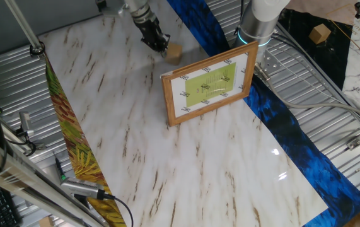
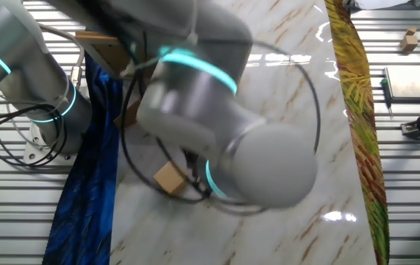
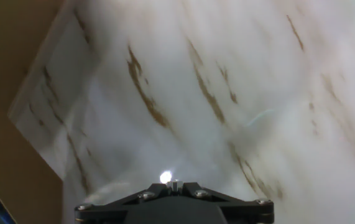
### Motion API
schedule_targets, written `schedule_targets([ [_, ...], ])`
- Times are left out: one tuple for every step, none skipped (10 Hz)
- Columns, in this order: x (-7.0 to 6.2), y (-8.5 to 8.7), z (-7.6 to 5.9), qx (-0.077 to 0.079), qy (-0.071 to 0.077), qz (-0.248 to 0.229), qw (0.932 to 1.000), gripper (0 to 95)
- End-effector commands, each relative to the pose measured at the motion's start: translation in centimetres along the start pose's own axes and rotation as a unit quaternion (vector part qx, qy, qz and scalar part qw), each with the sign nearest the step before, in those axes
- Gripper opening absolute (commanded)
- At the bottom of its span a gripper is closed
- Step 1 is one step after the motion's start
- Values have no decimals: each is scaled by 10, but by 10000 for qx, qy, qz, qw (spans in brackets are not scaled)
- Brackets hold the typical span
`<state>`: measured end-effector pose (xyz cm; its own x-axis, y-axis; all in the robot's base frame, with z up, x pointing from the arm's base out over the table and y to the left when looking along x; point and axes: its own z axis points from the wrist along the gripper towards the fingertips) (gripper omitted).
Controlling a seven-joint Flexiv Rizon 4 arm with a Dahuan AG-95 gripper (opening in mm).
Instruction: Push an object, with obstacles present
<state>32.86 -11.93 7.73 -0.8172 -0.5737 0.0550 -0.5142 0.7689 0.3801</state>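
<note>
Marble table (image 1: 217, 164): claw (image 1: 157, 43), width untellable, at wooden block (image 1: 174, 53) near frame (image 1: 210, 85) with illegible print.

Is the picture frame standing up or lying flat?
Standing: the picture frame rests on its long lower edge, its face rising off the table.

The upright picture frame (image 1: 210, 88) (near the block (image 1: 174, 53)) bars one side; open table (image 1: 135, 145) elsewhere.
</note>
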Motion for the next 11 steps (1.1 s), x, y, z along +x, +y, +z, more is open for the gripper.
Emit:
schedule_targets([
  [-13,8,3,-35,-3,94,9999,0],
  [-18,12,5,-48,-10,168,9998,0],
  [-20,13,7,-51,-10,217,9998,0],
  [-19,11,8,-52,-16,234,9997,0],
  [-15,7,8,-49,-22,221,9997,0],
  [-12,5,8,-51,-23,192,9998,0],
  [-5,1,6,-50,-23,147,9999,0],
  [7,-8,6,-52,-31,99,9999,0],
  [11,-11,6,-56,-37,89,9999,0],
  [17,-15,6,-54,-36,61,10000,0],
  [23,-19,4,-52,-30,38,10000,0],
])
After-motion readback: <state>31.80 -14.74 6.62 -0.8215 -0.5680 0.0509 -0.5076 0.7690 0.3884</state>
